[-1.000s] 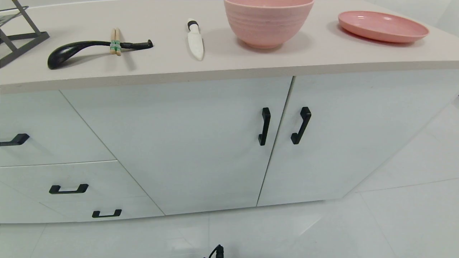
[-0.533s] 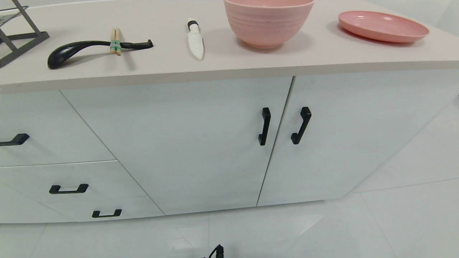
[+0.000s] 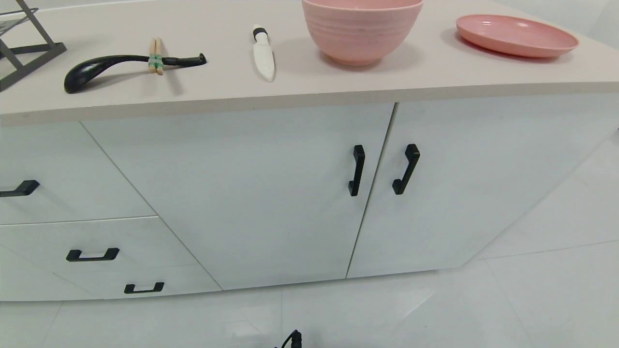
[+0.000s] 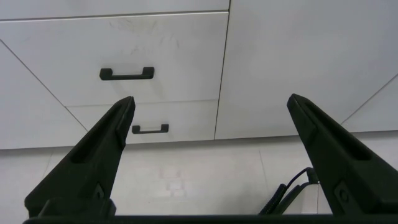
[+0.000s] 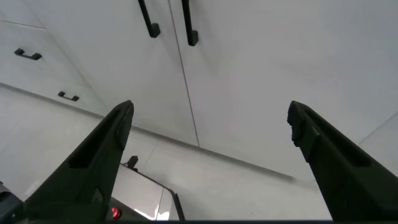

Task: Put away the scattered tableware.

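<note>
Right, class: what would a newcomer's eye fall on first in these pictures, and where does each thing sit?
The big pink bowl stands out most, on the countertop, with a pink plate to its right. Farther left lie a white knife and a black ladle with chopsticks across its handle.

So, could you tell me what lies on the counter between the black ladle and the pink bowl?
In the head view, a white knife lies between the ladle and the bowl, touching neither.
</note>
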### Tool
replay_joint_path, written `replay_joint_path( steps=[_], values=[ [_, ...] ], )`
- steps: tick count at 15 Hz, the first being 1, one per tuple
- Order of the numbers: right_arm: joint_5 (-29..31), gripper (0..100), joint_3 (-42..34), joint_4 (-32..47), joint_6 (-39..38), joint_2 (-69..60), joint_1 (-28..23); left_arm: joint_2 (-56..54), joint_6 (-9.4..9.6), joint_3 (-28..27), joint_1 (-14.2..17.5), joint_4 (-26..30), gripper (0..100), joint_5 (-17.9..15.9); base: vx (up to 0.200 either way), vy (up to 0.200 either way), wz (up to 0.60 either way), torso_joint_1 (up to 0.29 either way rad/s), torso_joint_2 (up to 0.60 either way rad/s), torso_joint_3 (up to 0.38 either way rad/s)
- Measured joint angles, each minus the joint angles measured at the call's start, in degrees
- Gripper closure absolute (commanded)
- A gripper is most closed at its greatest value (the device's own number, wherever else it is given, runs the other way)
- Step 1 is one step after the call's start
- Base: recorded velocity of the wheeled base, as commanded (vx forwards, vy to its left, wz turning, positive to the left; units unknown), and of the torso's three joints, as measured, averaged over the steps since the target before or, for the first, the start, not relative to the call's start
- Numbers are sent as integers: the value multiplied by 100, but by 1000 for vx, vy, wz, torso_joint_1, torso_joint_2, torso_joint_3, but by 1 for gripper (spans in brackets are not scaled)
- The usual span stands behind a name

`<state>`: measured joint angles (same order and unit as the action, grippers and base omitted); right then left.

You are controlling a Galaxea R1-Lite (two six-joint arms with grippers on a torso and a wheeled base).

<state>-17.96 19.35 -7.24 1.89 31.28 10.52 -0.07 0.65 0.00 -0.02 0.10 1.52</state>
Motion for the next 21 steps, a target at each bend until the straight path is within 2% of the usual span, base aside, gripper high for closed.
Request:
replay_joint_path(
  steps=[5, 7, 9, 12, 14, 17, 21],
  values=[
    [30, 0, 262, -1208, 29, 1791, 530, 0, -21, 0, 0, 0, 0, 2, 0, 0, 0, 0, 0, 0],
    [39, 0, 367, -1430, 207, 2306, 717, 0, -32, 0, 2, 0, 0, 2, 0, 0, 0, 0, 0, 0],
    [37, 0, 490, -1566, 473, 2781, 786, 0, -32, 0, 2, 0, 0, 2, 0, 0, 0, 0, 0, 0],
    [-29, 0, 631, -2171, 605, 3384, 816, 0, -38, 0, 2, 0, 0, 2, 0, 0, 0, 0, 0, 0],
    [-306, 0, 614, -2265, 631, 3597, 841, 0, -33, 0, 2, 0, 0, 4, 0, 0, 0, 0, 0, 0],
    [-325, 0, 623, -2287, 724, 3771, 846, 0, -38, 0, 2, 0, 0, 6, -200, 0, 0, 9, 7, -1],
    [-339, 0, 739, -2417, 741, 4072, 852, 0, -40, 0, 2, 0, 0, 4, 0, 0, 0, 0, 0, 0]
  ],
)
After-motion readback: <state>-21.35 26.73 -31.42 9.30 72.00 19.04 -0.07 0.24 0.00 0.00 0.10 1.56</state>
